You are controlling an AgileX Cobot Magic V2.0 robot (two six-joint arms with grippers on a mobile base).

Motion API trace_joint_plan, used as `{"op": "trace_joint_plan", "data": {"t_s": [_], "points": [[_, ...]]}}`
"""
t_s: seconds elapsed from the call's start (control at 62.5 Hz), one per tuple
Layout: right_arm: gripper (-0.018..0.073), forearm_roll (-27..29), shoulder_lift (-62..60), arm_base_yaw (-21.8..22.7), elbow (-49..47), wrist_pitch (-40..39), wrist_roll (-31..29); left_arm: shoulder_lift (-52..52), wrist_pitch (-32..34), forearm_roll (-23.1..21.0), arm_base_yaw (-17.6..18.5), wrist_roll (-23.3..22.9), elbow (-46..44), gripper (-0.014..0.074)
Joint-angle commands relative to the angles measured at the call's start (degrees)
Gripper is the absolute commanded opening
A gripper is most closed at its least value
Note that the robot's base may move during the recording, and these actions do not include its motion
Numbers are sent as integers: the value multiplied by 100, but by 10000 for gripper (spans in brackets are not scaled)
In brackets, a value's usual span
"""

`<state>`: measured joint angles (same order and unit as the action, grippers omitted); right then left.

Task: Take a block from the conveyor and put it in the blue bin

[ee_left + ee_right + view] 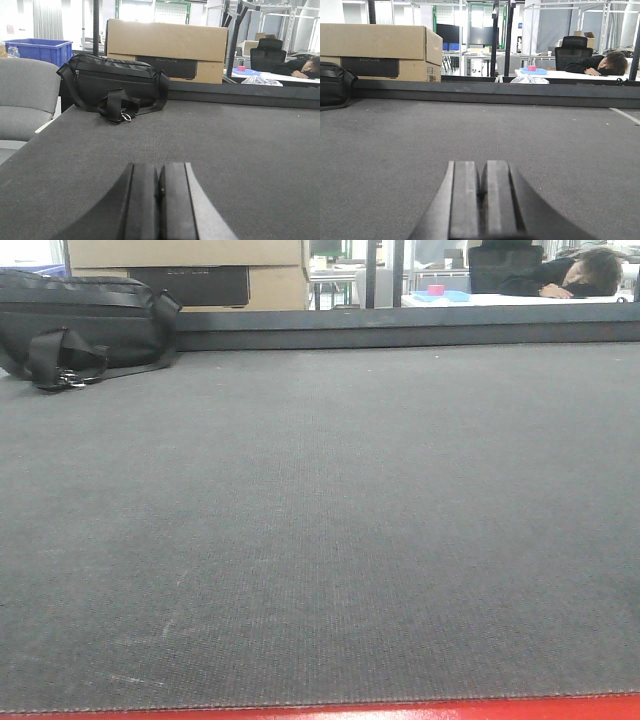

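Belt fabric of the conveyor (320,540), dark grey and finely woven with faint pale scuffs, spreads under both hands, with a red strip (400,710) along its near edge. The left hand (159,200) sits low over the belt, its two dark fingers (142,205) pressed together with nothing between them. The right hand (482,200) is the same, fingers shut flat against each other and holding nothing. Ahead and left of the left hand a black bag (115,82) lies on the belt's far corner, its strap and buckle trailing toward the hand. Behind the bag stands a cardboard box (165,42). The blue bin (37,49) is well beyond the left hand, far to its left, off the belt and behind a grey chair (25,95). Far ahead and right of the right hand, past the belt's dark rail (495,92), a person (600,62) rests head-down on a white desk (570,75).
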<state>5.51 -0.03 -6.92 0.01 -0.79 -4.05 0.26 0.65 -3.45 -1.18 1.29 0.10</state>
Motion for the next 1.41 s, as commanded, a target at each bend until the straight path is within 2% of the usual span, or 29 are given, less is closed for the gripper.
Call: {"op": "trace_joint_plan", "data": {"t_s": [0.0,0.144,0.224,0.32,0.368,0.448,0.528,0.688,0.959,1.055,1.215,1.391], "points": [[-162,-32,3,16,-1,-253,-27,-26,92,-24,42,-46,-10,-111],[-162,-32,3,16,-1,-333,-27,-26,234,-24,39,-46,-10,-111],[-162,-32,3,16,-1,-990,-27,-26,150,-35,39,-46,-78,-111],[-162,-32,3,16,-29,-1714,-27,-26,-685,-35,39,-46,-771,-111],[-162,-32,3,16,-271,-1680,-27,-26,-1113,-25,39,-46,-1119,-111],[-162,-32,3,16,-938,-961,-27,13,-1820,52,39,-46,-1861,-111],[-162,-32,55,16,-1604,25,-27,282,-2094,256,39,-46,-2434,-111],[-162,-32,807,16,-2849,1561,-27,1206,-2699,274,39,-46,-3521,-111],[-162,124,3057,16,-4677,4327,-27,3831,-5032,116,39,-46,-5200,-111],[-162,124,3936,16,-5285,5266,-27,4689,-5546,116,39,-46,-5686,-111],[-162,124,4923,16,-5800,5644,-27,5800,-5687,38,39,-46,-6083,-111],[-162,124,5646,16,-5830,5853,-27,6569,-5767,-237,39,-46,-6157,-111]]}}
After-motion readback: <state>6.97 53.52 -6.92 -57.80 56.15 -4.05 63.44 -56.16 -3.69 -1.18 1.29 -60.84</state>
